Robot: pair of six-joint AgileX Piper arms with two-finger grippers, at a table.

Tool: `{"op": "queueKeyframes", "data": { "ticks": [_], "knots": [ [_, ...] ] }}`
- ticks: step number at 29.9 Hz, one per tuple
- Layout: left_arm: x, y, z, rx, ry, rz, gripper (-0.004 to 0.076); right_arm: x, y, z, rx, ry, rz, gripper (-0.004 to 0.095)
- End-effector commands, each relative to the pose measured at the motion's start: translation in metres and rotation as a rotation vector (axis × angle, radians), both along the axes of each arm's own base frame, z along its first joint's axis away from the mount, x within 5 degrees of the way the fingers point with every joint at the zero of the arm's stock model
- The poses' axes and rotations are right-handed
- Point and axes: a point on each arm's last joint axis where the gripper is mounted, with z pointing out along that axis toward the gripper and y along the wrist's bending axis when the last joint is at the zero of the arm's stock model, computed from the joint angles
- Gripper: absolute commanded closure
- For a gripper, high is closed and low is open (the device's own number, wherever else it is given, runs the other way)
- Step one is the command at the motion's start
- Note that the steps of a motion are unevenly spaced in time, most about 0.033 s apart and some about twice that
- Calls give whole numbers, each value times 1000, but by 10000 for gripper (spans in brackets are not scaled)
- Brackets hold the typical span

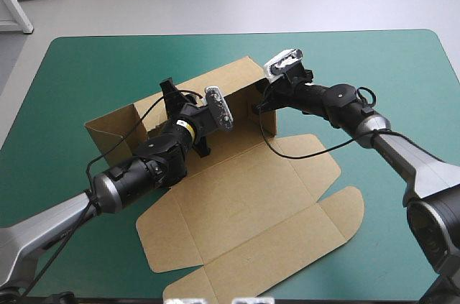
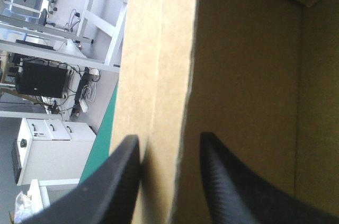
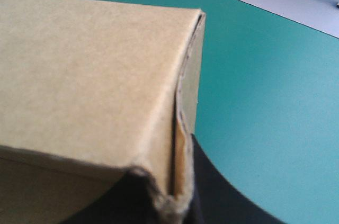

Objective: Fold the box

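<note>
Nearest to the robot, the lid panel (image 1: 251, 203) of the brown box (image 1: 215, 174) lies flat on the teal-green tabletop (image 1: 402, 74), with its flaps spread toward the near edge. Beyond it the walls are raised. The long axis of the box runs across the tabletop, with the right end a little farther away than the left. The left tool (image 1: 169, 93) stands over the long far wall (image 1: 215, 81), left of its middle, and its black fingers (image 2: 116, 181) straddle the thick board without gripping it. The right tool (image 1: 261, 100) is farther, at the right corner, pressed together on the edge of the end wall (image 1: 269, 118), where a narrow seam shows between two layers. In my judgement the coming move depends on this corner: it lies directly at the right tool, so the right arm must hold it still while the left arm moves.
</note>
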Motion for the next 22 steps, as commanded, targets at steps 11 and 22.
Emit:
{"op": "queueKeyframes", "data": {
  "ticks": [11, 22],
  "knots": [
    [-25, -4, 35, -180, -52, 6, 278, -9, 4, 24, 67, -11, 31, 907],
    [-84, -17, 65, -324, -22, 74, 344, -7, 1, 26, 55, 33, -23, 907]
  ]
}}
